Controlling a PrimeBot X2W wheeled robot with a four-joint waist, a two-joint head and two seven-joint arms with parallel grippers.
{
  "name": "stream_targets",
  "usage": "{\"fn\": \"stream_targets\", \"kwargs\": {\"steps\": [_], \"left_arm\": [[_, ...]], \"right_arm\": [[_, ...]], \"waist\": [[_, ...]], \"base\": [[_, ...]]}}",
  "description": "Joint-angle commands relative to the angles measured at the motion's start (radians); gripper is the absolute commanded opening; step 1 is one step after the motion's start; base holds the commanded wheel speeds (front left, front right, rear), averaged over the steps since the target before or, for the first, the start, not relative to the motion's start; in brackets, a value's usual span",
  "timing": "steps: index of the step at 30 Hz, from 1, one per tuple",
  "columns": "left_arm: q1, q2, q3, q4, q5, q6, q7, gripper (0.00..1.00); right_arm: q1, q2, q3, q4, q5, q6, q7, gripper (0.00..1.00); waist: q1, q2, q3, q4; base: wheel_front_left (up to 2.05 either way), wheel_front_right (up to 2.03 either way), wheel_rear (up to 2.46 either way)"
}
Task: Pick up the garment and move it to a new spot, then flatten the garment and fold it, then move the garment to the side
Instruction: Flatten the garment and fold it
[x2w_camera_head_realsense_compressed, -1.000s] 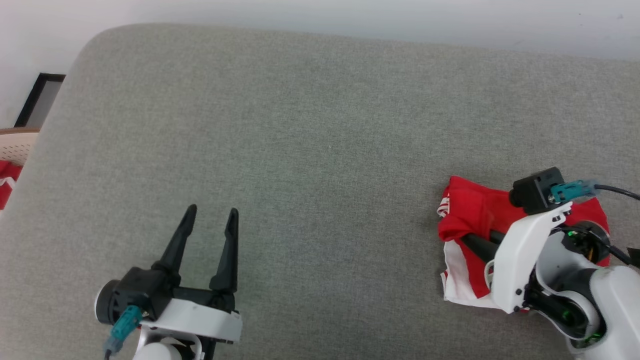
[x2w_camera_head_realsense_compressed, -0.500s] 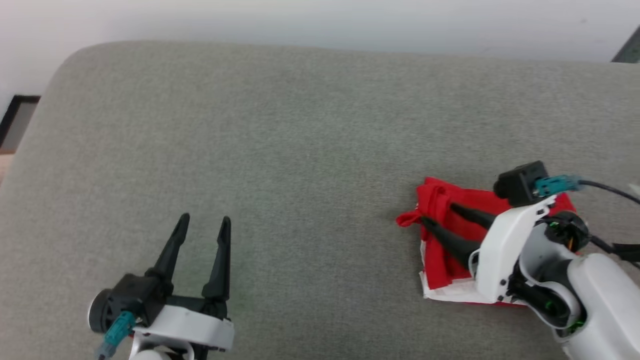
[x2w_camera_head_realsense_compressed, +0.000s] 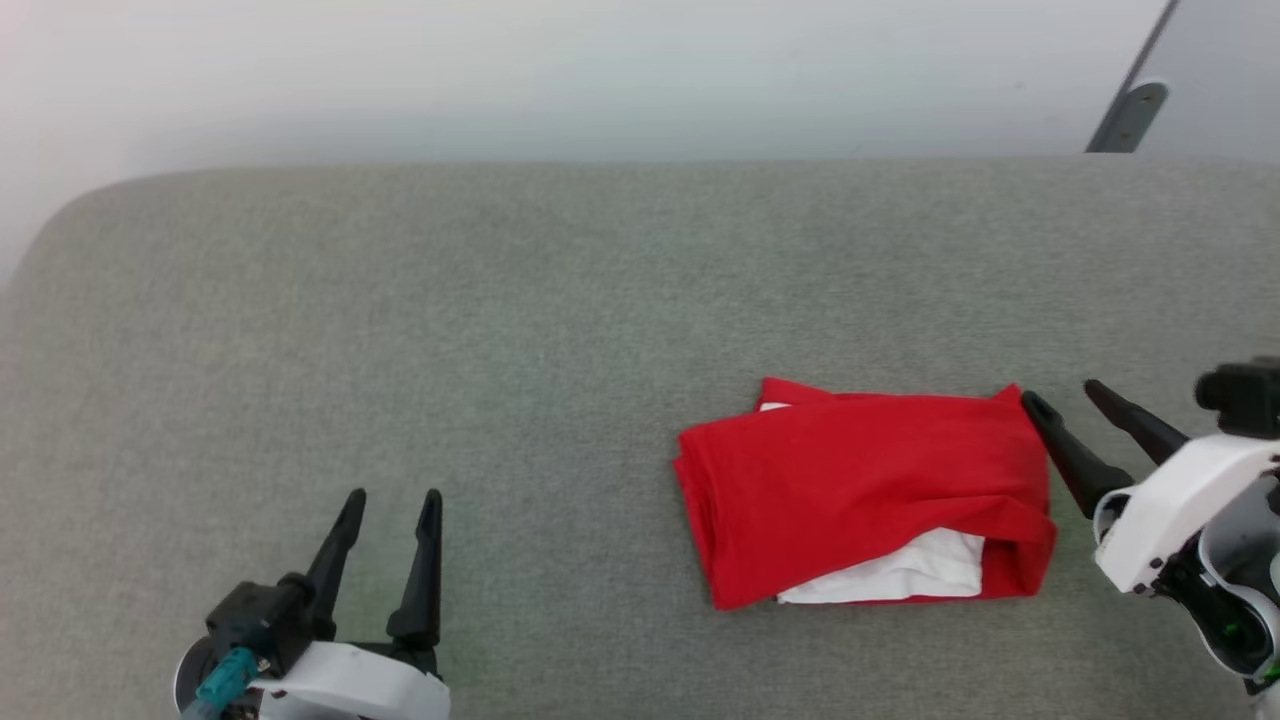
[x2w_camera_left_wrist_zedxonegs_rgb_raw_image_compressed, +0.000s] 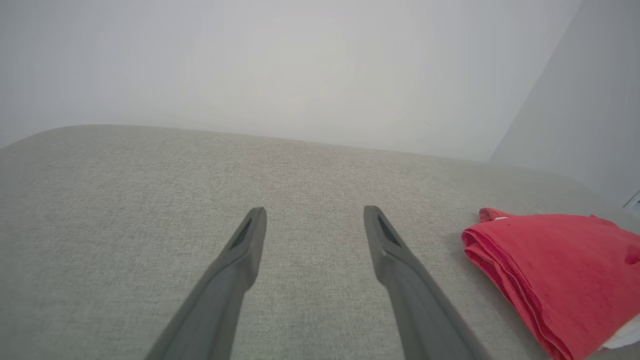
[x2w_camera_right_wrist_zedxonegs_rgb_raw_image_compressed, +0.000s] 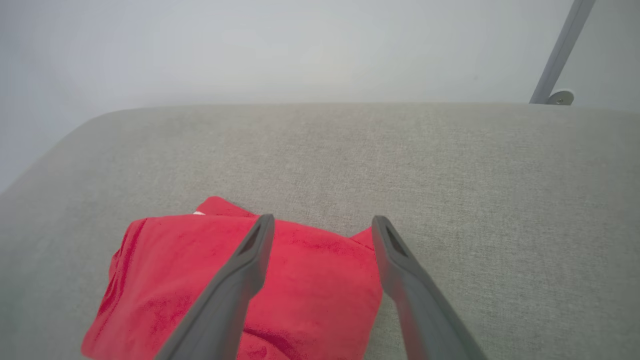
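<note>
Fingers (x2w_camera_head_realsense_compressed: 1065, 450) of the right gripper (x2w_camera_head_realsense_compressed: 1062, 393) are spread wide and nothing is held. The nearer tip stands just beside the right edge of the garment (x2w_camera_head_realsense_compressed: 860, 480). The garment is laid folded on the grey padded surface (x2w_camera_head_realsense_compressed: 500, 350), its long axis across the head view, leftward of those tips. The left gripper (x2w_camera_head_realsense_compressed: 395, 495) is likewise spread, empty and well apart. Any further sideways shift is judged best assigned to the right arm.

We are counting one red garment (x2w_camera_head_realsense_compressed: 860, 480), one grey cushion (x2w_camera_head_realsense_compressed: 500, 330), and two grippers: the left gripper (x2w_camera_head_realsense_compressed: 395, 494) and the right gripper (x2w_camera_head_realsense_compressed: 1061, 392).
</note>
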Motion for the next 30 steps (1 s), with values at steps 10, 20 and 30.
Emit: {"fn": "stream_targets", "kwargs": {"steps": [10, 20, 30], "left_arm": [[0.054, 0.007, 0.029, 0.037, -0.023, 0.0, 0.0, 1.0], [0.148, 0.001, 0.072, -0.076, 0.005, 0.0, 0.0, 1.0], [0.243, -0.018, 0.096, -0.157, 0.006, 0.0, 0.0, 1.0]], "right_arm": [[-0.021, 0.002, 0.072, 0.172, -0.053, -0.001, -0.317, 1.0], [0.054, 0.058, 0.024, 0.18, -0.144, -0.001, -0.416, 1.0], [0.218, 0.114, -0.13, 0.026, -0.261, -0.001, -0.418, 1.0]], "waist": [[0.0, -0.0001, -0.086, -0.069], [0.0, -0.0001, -0.119, -0.057], [0.0, -0.0001, -0.154, -0.031]], "base": [[0.0, 0.0, 0.0], [0.0, 0.0, 0.0], [0.0, 0.0, 0.0]]}}
